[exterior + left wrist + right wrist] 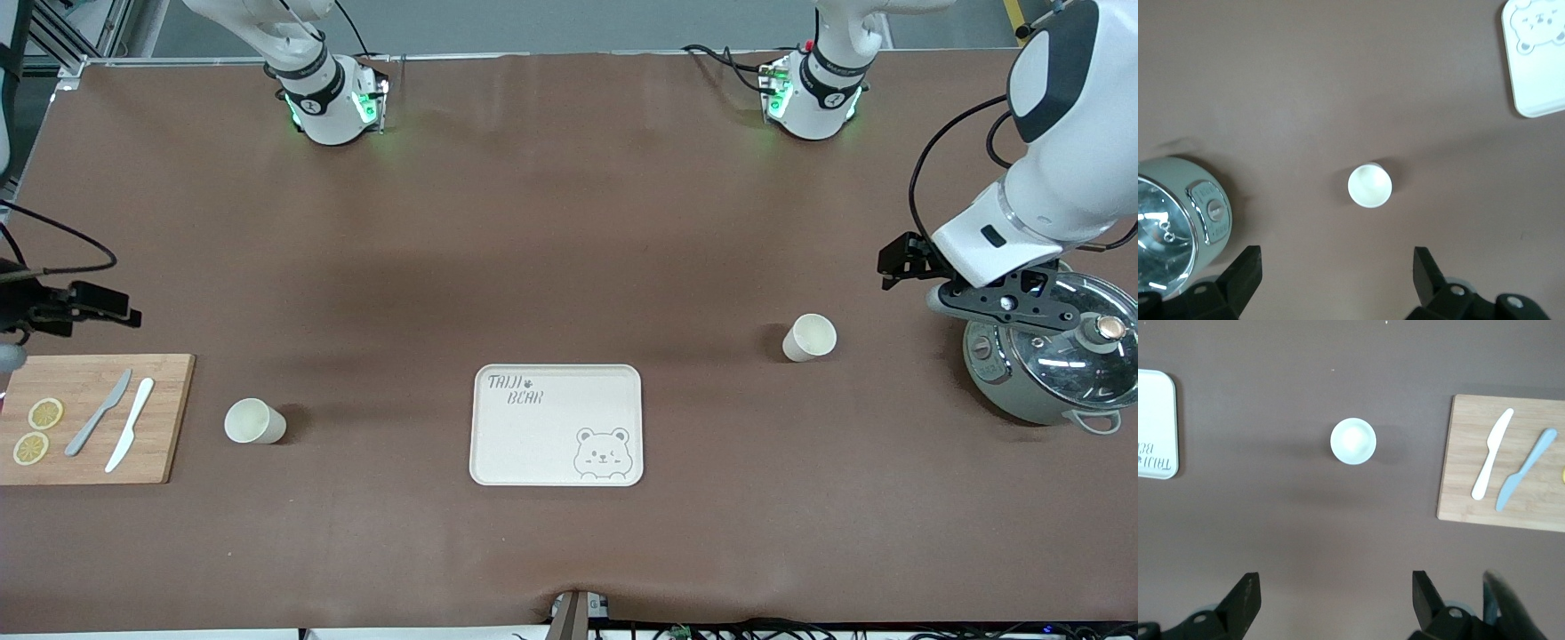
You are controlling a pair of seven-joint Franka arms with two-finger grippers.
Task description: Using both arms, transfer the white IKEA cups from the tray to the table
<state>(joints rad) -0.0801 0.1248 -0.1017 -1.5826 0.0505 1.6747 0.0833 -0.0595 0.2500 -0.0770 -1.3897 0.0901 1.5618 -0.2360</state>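
Observation:
Two cream-white cups stand upright on the brown table, on either side of the bear-printed tray (542,444). One cup (809,338) is toward the left arm's end; it also shows in the left wrist view (1369,186). The other cup (254,420) is toward the right arm's end; it also shows in the right wrist view (1353,441). My left gripper (900,260) hangs open and empty in the air beside the pot, its fingers (1245,270) apart from the cup. My right gripper (111,307) hangs open and empty above the cutting board's edge, its fingers (1245,593) apart from its cup.
A grey pot with a glass lid (1049,364) stands at the left arm's end. A wooden cutting board (169,418) with two knives and lemon slices lies at the right arm's end. The tray corner shows in both wrist views (1538,100) (1155,393).

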